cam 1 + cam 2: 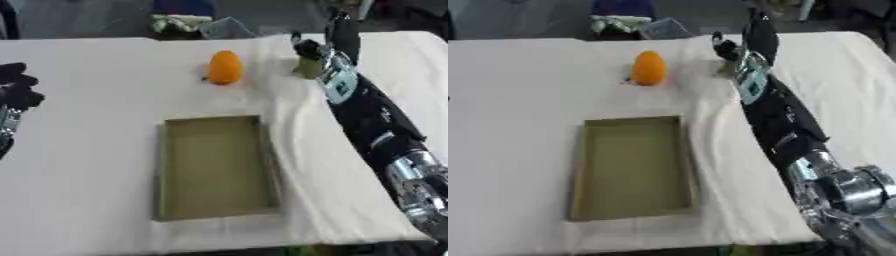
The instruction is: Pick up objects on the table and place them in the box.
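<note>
An orange egg-shaped object stands on the white cloth at the far middle. To its right is a small yellow-green object, partly hidden by my right hand. That hand reaches over from the lower right; its fingers point straight up behind the green object and the thumb hangs just above it, so the hand is open. A shallow cardboard box lies in the middle of the table with nothing inside. My left hand rests at the left edge, relaxed and holding nothing.
My right forearm lies diagonally along the box's right side. Behind the table's far edge sit a clear container and a green-and-white thing. The cloth is creased near the green object.
</note>
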Robot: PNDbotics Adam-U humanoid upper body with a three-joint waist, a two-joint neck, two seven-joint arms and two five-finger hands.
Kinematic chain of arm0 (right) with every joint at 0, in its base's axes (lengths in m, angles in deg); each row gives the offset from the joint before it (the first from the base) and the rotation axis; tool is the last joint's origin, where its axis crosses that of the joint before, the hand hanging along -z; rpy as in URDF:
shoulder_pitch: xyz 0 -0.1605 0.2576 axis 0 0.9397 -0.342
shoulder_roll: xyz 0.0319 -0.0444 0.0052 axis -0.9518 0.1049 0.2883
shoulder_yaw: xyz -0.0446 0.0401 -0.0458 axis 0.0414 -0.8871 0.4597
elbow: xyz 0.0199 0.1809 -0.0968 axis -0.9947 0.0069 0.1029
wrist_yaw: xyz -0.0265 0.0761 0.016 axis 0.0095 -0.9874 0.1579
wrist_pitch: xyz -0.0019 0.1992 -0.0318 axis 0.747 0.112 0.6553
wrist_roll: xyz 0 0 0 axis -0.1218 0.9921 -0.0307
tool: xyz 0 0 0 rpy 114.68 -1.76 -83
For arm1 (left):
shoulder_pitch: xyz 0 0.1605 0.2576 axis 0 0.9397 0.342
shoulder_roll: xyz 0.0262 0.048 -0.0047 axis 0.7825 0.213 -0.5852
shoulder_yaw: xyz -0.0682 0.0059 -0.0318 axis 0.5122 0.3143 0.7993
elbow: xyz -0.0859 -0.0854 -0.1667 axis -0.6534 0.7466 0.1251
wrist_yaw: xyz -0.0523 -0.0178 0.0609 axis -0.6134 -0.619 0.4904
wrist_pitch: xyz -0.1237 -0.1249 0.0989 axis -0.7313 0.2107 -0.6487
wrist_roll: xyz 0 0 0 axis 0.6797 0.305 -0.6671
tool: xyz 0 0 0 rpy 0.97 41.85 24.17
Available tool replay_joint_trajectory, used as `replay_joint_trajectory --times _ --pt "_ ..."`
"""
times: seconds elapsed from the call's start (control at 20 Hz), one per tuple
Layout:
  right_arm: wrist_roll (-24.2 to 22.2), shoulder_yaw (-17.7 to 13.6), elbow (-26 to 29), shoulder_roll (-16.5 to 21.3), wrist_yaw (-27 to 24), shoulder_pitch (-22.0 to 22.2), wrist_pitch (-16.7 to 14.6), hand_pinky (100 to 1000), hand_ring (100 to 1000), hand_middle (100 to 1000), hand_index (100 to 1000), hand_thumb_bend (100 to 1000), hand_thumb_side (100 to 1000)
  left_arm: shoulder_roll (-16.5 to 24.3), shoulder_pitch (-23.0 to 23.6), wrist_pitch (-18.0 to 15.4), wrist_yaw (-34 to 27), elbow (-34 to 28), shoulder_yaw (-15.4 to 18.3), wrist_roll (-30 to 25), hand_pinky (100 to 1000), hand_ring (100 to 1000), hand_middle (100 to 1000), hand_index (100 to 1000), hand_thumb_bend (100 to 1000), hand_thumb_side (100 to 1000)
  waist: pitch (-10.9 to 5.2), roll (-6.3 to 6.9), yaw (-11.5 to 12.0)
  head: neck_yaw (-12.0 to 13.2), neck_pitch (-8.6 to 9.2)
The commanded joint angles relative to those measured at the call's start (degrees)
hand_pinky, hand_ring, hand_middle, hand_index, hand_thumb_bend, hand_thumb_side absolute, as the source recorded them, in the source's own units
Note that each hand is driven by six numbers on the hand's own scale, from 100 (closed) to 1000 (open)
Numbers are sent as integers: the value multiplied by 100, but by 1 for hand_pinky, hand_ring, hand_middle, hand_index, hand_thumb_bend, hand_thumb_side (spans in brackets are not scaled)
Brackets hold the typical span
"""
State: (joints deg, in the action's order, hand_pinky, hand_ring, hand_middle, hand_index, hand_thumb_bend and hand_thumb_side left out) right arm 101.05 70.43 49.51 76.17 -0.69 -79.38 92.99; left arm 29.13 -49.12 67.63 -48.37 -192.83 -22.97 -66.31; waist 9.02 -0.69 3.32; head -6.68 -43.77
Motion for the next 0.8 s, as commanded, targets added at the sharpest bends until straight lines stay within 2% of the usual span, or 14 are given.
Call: replay_joint_trajectory --times 0.05,0.25,0.3,0.35,0.6,0.65,0.8 --pt "-64 -79 23 201 63 -120 139 748 804 773 907 399 355 76 -35 -5 -17 -72 20 1 661 604 633 806 432 700 -111 5 -12 -10 38" --pt "-144 -94 -272 194 -84 -39 232 750 805 775 906 399 361 75 -36 -5 -17 -72 18 -1 661 605 634 806 432 700 -107 14 -27 -15 35" --pt "-156 -85 -346 190 -115 -25 251 751 805 772 905 457 226 74 -36 -5 -18 -73 19 -1 661 605 634 806 432 700 -106 18 -27 -18 35" --pt "-173 -74 -415 185 -141 -9 269 752 805 776 904 392 359 75 -36 -6 -19 -75 19 0 661 605 634 806 432 700 -106 22 -24 -20 35" --pt "-207 -33 -670 156 -221 39 332 753 805 776 895 342 323 70 -32 -8 -24 -78 18 -2 662 605 634 806 432 700 -110 36 -13 -33 32" --pt "-213 -24 -698 149 -232 48 334 754 805 776 879 301 293 70 -33 -8 -25 -78 18 -3 662 605 634 806 432 700 -111 38 -13 -33 33" --pt "-234 -5 -743 143 -246 56 332 754 805 776 879 301 293 71 -33 -8 -27 -78 17 -4 662 605 634 806 432 700 -112 41 -14 -31 34"
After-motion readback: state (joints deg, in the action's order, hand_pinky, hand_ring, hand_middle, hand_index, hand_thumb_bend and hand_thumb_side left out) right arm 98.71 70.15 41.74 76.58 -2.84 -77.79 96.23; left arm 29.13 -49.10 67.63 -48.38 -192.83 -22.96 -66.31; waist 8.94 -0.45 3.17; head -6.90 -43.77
